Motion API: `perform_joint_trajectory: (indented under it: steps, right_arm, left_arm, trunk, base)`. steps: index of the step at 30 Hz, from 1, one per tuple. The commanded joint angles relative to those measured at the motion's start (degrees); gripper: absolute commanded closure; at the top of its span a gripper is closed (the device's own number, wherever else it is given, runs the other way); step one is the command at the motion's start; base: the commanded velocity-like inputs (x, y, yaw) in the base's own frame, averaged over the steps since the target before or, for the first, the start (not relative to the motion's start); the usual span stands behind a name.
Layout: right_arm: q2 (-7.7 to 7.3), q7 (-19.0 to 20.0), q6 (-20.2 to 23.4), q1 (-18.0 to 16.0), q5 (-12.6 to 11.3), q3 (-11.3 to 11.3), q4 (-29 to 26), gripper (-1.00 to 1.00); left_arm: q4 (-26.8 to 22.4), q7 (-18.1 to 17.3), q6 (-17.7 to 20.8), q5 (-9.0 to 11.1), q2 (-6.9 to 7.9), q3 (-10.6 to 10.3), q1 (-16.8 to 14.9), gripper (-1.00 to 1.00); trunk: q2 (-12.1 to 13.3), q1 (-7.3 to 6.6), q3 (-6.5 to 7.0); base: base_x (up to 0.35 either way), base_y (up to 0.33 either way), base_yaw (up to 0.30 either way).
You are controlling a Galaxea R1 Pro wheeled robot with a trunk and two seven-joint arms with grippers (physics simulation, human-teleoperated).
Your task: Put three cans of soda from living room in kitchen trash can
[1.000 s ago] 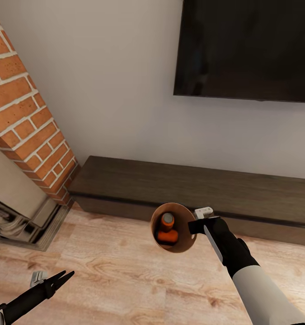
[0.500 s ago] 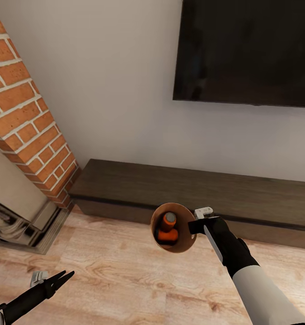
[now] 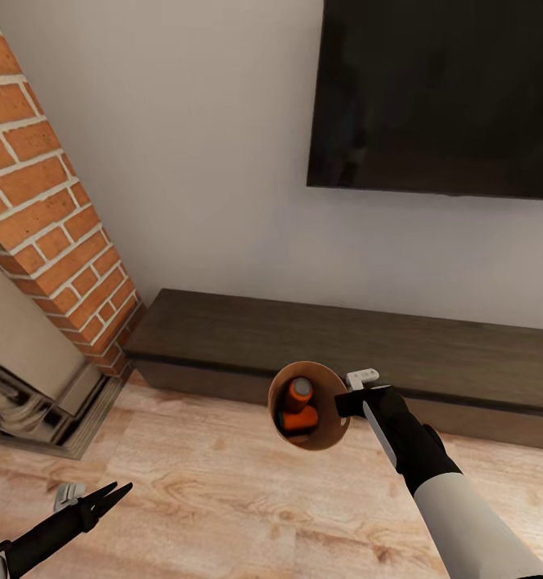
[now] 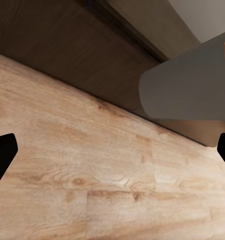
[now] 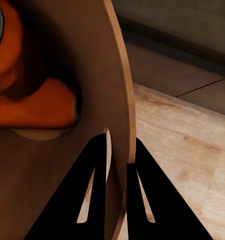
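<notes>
My right gripper (image 3: 345, 400) is shut on the rim of the tash can (image 3: 329, 435), a round copper-brown bin held above the wood floor, its mouth tilted towards the head camera. Two orange cans of soda lie inside it: one (image 3: 301, 393) with its grey top showing, the other (image 3: 299, 419) below it. In the right wrist view the fingers (image 5: 100, 175) pinch the bin's thin wall (image 5: 117, 90), one inside and one outside, with an orange can (image 5: 32, 100) close by. My left gripper (image 3: 114, 492) hangs open and empty at the lower left, over the planks (image 4: 112, 155).
A long dark low cabinet (image 3: 319, 342) runs along the white wall under a black television (image 3: 440, 96). A red brick chimney (image 3: 46, 193) with a fireplace base (image 3: 30, 402) stands at the left. Light wood floor (image 3: 223, 498) lies in front.
The whole picture has shifted: cabinet, chimney and television sit a little lower and nearer, so the camera moved. Both arms and the held bin keep their places in the view.
</notes>
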Motion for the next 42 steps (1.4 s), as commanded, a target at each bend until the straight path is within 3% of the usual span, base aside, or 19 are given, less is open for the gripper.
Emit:
perform_joint_trajectory:
  steps: [1, 25, 35, 42]
  right_arm:
    - [0.02, 0.79, 0.01, -0.02, -0.94, -0.1, -0.04, 1.0]
    - [0.02, 0.76, -0.02, -0.02, -0.94, -0.1, -0.04, 1.0]
    - [0.02, 0.7, -0.02, -0.02, -0.94, -0.09, -0.04, 1.0]
    - [0.06, 0.7, -0.02, -0.02, -0.94, -0.07, -0.04, 1.0]
  left_arm:
    - [0.0, 0.0, 0.0, -0.01, 0.0, 0.0, 0.0, -1.0]
    - [0.0, 0.0, 0.0, -0.01, 0.0, 0.0, 0.0, -1.0]
    - [0.0, -0.11, 0.1, -0.01, 0.0, 0.0, 0.0, -1.0]
    - [0.0, -0.17, 0.47, -0.01, 0.0, -0.08, 0.0, -1.0]
  trunk:
    - [0.0, 0.0, 0.1]
    - [0.0, 0.0, 2.38]
    - [0.0, 0.0, 2.57]
    - [0.0, 0.0, 2.57]
  base:
    - [0.0, 0.0, 0.0]
    - [0.0, 0.0, 0.0]
    - [0.0, 0.009, 0.002]
    - [0.044, 0.223, 0.144]
